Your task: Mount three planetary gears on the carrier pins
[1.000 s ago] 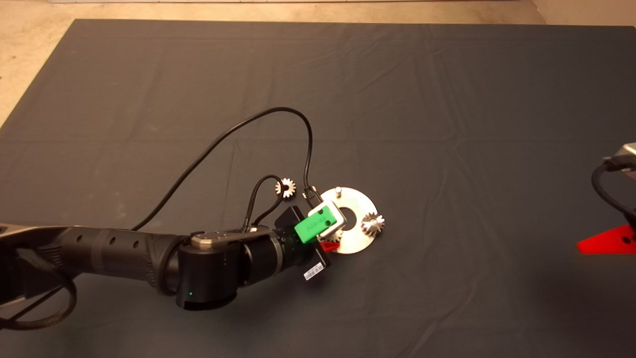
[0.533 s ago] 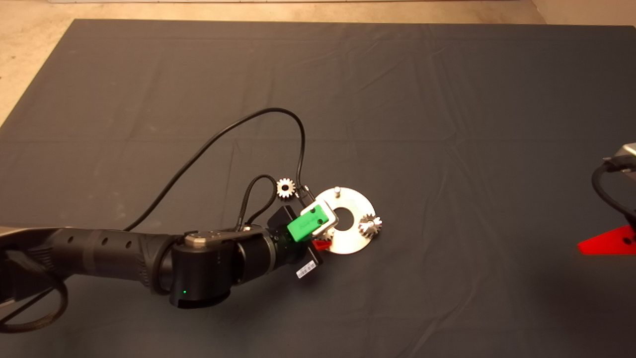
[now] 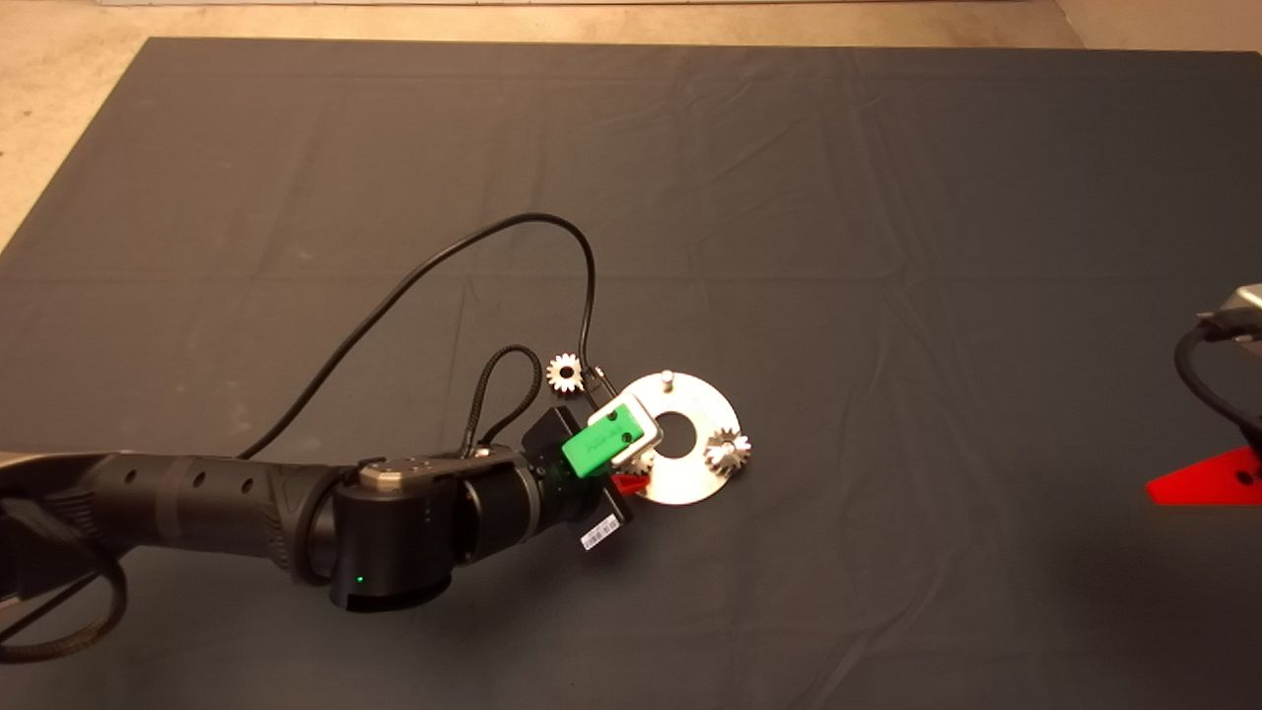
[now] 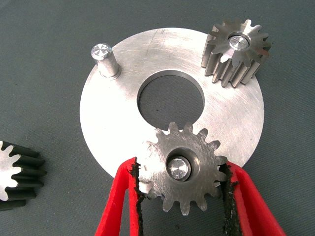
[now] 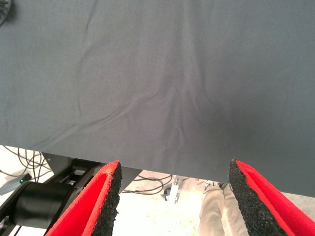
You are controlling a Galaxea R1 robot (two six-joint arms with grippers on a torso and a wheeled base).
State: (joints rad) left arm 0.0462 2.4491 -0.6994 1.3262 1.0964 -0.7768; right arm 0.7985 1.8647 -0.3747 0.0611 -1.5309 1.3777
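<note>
The round silvery carrier plate (image 3: 690, 473) (image 4: 113, 123) lies mid-mat. My left gripper (image 3: 631, 471) (image 4: 181, 167) reaches in from the left and is shut on a planetary gear (image 4: 182, 169), which sits over one carrier pin with the pin's tip showing in its hole. A second gear (image 3: 727, 452) (image 4: 236, 49) is seated on another pin. The third pin (image 3: 667, 376) (image 4: 104, 59) stands bare. A loose gear (image 3: 564, 372) (image 4: 15, 172) lies on the mat just off the plate. My right gripper (image 5: 172, 196) waits open at the mat's right edge, its red finger (image 3: 1208, 478) showing.
A black cable (image 3: 582, 286) loops from the left wrist over the mat behind the plate. The dark mat (image 3: 887, 247) stretches wide around the work. The right wrist view shows floor, cables and a person's leg (image 5: 216, 206) beyond the mat edge.
The left arm has drawn back slightly to the left. The plate and its seated gear have shifted left with it, and the cable loop followed.
</note>
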